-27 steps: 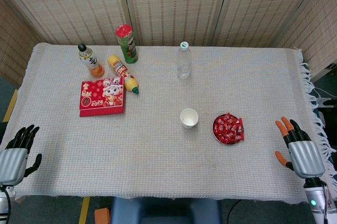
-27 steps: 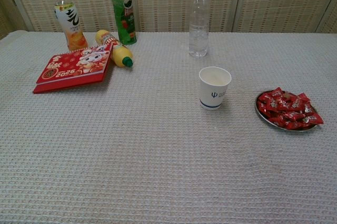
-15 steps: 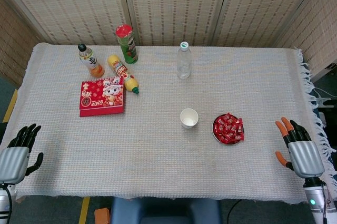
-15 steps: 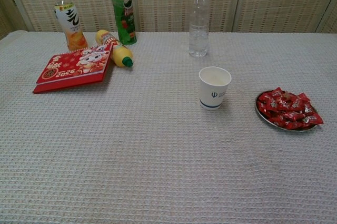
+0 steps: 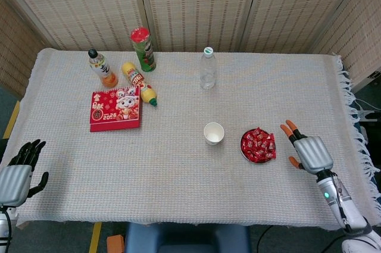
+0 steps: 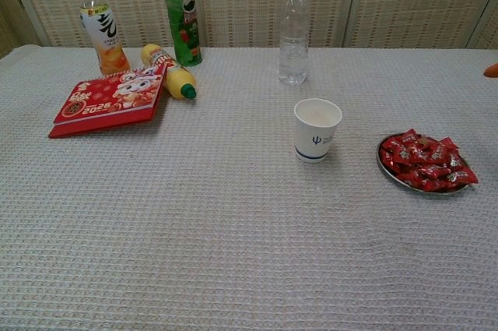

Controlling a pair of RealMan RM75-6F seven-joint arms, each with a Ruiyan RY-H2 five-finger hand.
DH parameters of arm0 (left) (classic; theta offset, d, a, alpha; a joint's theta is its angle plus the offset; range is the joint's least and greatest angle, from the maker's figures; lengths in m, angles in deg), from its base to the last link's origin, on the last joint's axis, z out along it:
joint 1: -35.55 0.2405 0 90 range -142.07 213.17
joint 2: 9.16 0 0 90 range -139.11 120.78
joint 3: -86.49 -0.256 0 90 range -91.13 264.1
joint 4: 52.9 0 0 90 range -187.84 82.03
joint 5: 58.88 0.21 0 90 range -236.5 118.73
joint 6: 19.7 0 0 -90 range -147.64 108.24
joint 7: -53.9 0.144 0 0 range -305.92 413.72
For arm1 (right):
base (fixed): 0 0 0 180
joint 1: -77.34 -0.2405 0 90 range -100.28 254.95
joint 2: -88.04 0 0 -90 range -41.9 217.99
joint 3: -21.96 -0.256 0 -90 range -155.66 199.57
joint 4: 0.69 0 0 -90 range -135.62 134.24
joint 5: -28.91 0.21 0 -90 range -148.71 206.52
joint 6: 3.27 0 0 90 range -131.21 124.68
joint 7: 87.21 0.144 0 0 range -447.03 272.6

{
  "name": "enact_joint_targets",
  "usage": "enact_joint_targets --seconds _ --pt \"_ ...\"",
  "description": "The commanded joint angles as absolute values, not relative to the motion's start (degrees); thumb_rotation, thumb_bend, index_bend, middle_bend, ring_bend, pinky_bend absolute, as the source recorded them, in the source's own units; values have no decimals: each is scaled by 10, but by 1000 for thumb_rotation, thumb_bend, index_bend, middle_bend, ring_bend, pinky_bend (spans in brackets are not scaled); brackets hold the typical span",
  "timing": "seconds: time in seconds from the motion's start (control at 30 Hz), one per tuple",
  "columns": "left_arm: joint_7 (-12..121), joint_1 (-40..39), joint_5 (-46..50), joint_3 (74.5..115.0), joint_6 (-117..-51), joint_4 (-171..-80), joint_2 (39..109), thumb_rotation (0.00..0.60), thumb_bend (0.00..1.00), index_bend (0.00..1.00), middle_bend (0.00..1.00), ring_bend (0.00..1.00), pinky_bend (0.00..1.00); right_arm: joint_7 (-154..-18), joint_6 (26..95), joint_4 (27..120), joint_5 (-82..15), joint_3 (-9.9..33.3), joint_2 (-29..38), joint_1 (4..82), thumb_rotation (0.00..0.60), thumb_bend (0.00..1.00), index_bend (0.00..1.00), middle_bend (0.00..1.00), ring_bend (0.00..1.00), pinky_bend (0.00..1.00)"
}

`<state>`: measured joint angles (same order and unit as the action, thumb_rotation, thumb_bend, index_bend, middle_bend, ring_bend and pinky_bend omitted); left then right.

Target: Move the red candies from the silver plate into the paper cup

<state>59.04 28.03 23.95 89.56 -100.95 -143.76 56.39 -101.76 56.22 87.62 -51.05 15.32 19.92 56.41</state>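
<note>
Hovering lower right of the frame, the right hand (image 5: 311, 153) spreads its fingers beside the plate (image 5: 243, 147) of candies (image 5: 259, 144), right of the centre cup (image 5: 214, 133); the left hand (image 5: 16, 174), lower left, holds nothing, fingers apart.

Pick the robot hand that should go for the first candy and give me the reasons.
The right robot hand. It sits open just beside the silver plate of red candies, with the paper cup right next to that. The left robot hand is at the table's near left edge.
</note>
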Motion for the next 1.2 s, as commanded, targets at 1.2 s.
enact_joint_targets --seconds 1.2 --pt "573 272 233 892 -990 -1434 557 600 441 0 0 25 273 -1115 377 798 -362 185 93 407 600 213 47 106 698 910"
